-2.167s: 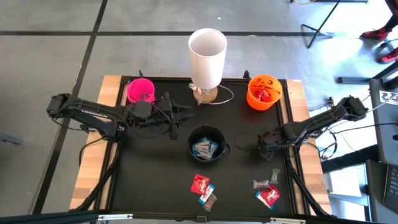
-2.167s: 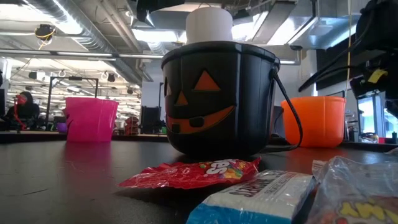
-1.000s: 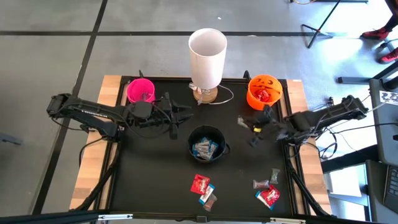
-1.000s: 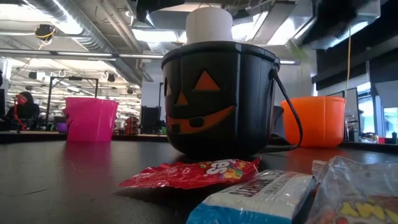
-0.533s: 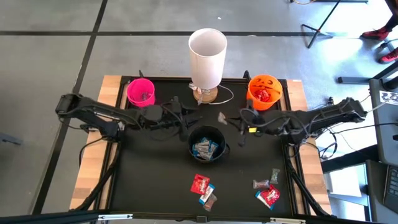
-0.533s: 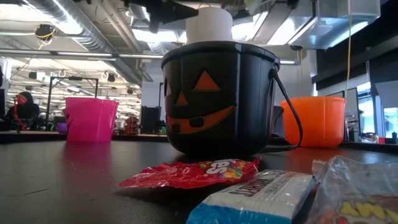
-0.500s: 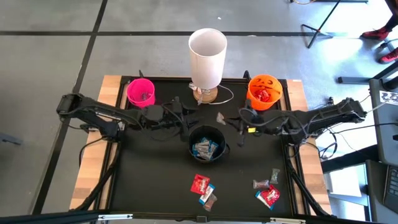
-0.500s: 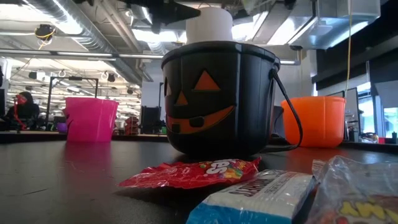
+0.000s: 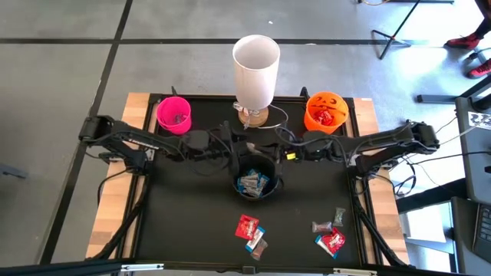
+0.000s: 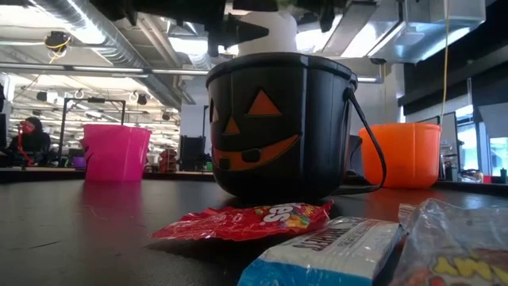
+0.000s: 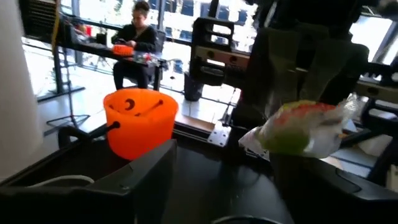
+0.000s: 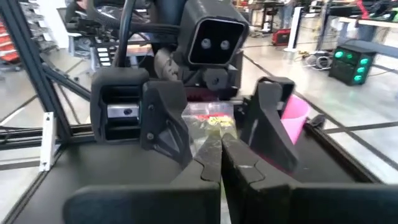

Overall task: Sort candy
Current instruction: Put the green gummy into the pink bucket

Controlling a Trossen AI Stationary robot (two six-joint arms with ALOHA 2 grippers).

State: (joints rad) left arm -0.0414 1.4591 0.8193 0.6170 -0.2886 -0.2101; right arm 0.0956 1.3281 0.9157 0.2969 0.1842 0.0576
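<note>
While both arms reach in from the sides, the two grippers meet nose to nose above the back rim of the black pumpkin bucket (image 9: 255, 177) at mid-counter. The right gripper (image 12: 219, 151) is pinched together on a clear, crinkly candy packet (image 12: 209, 122) with red and yellow inside. The left gripper (image 12: 211, 127) stands wide apart, one finger (image 12: 163, 119) on each side of that packet. From the left wrist view the same packet (image 11: 297, 127) hangs in the air between the left fingers.

Room is tight back there: the white lamp (image 9: 255, 63) and its wooden base sit just behind the meeting point, the pink cup (image 9: 173, 113) is near the back left corner, and the orange bucket (image 9: 325, 113), already holding red packets, is near the back right corner. Blue-and-white bars (image 9: 252, 182) lie inside the black bucket.

Up front the black counter (image 9: 184, 222) is wide open on the left. Loose candy lies near the front edge: a red packet (image 9: 246, 227) with two small bars just beside it, and well to the right, by the counter's right edge, another red packet (image 9: 333, 242) with a greyish wrapper (image 9: 321, 226) close by. Wooden borders run down both sides. A person (image 11: 135, 31) sits beyond the counter.
</note>
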